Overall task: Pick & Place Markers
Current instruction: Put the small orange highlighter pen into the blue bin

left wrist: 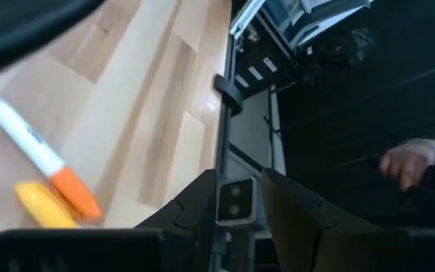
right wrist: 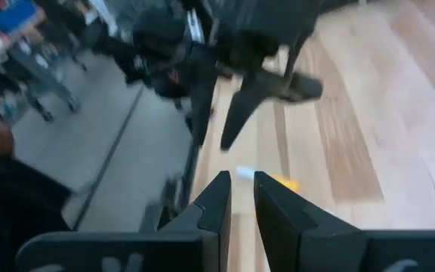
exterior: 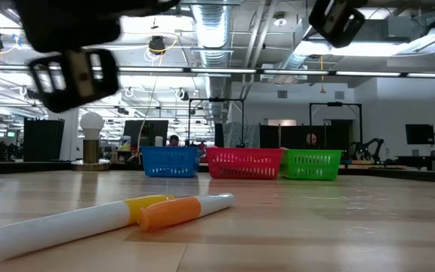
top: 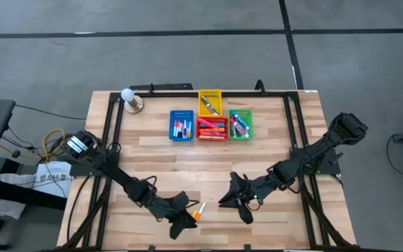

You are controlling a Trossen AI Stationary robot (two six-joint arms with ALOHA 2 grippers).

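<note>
The room, seen in the low view, is a large hall with exposed ceiling ducts (exterior: 225, 30), strip lighting, monitors and dark racks behind the table; the high view shows a grey concrete floor (top: 187, 56) crossed by dark lines. The wooden table (top: 208, 161), of light planks with a black frame along its edges, fills the middle of the high view. The left arm (top: 117, 175) enters from 9 o'clock and the right arm (top: 313, 157) from 3 o'clock, both reaching toward 6 o'clock. At 12 o'clock on the table stand four mesh bins holding markers: a yellow bin (top: 210, 101) farthest back, then a blue bin (top: 182, 126), a red bin (top: 212, 128) and a green bin (top: 241, 124) in a row. A lamp with a round white bulb (top: 131, 100) stands at 11 o'clock. The left gripper (top: 181, 222) is at 6 o'clock, its fingers slightly apart and grasping nothing. The right gripper (top: 238, 205) is just to the 3 o'clock side of it, fingers nearly together, nothing between them. Two white-barrelled markers lie on the table between the grippers, touching one another: the orange-capped marker (top: 201, 209) and the yellow-capped marker (exterior: 59, 223).
</note>
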